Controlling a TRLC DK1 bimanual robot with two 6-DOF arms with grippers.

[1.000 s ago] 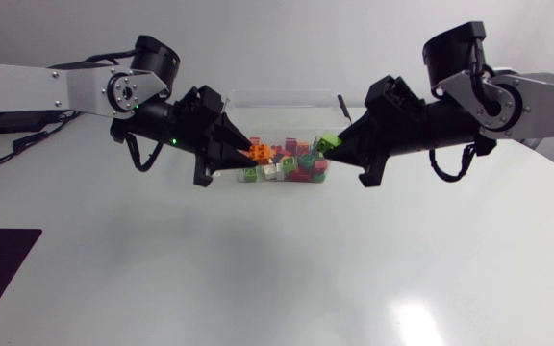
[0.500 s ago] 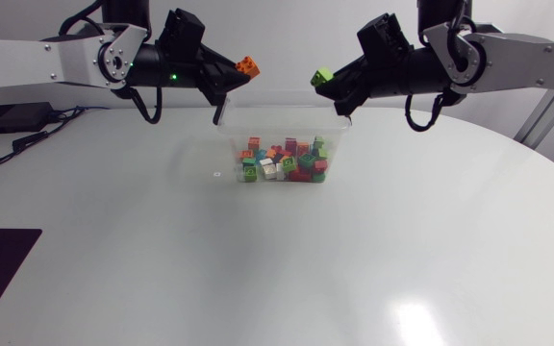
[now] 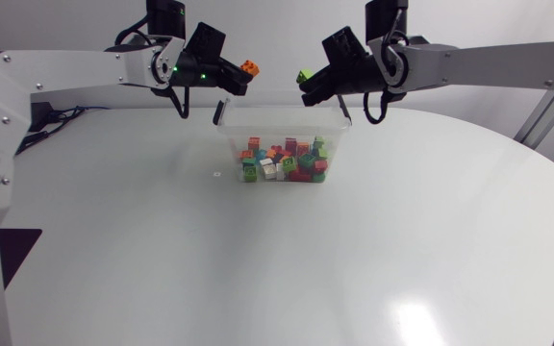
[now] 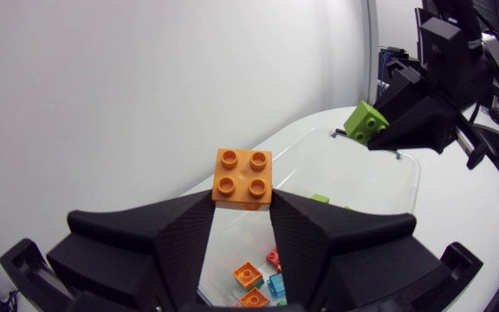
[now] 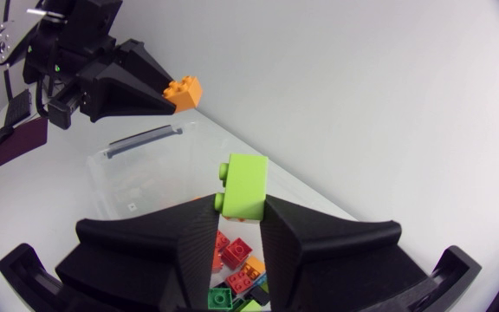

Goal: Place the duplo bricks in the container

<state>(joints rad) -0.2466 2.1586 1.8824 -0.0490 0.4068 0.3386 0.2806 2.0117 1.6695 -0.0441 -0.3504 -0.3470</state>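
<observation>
My left gripper (image 3: 246,71) is shut on an orange brick (image 3: 249,67) and held high above the far left rim of the clear container (image 3: 333,116). In the left wrist view the orange brick (image 4: 243,178) is pinched between both fingers. My right gripper (image 3: 305,79) is shut on a lime green brick (image 3: 304,75) above the far right of the container. The right wrist view has the green brick (image 5: 244,187) clamped between its fingers, with the left gripper (image 5: 178,94) ahead. Several coloured bricks (image 3: 283,160) lie in the container.
The container stands at the far middle of the white round table (image 3: 277,259). A dark mat (image 3: 12,252) lies at the table's near left.
Both arms have moved from above the container's near side toward the far side, each still gripping its brick. The grippers now hang above the container's far rim.
</observation>
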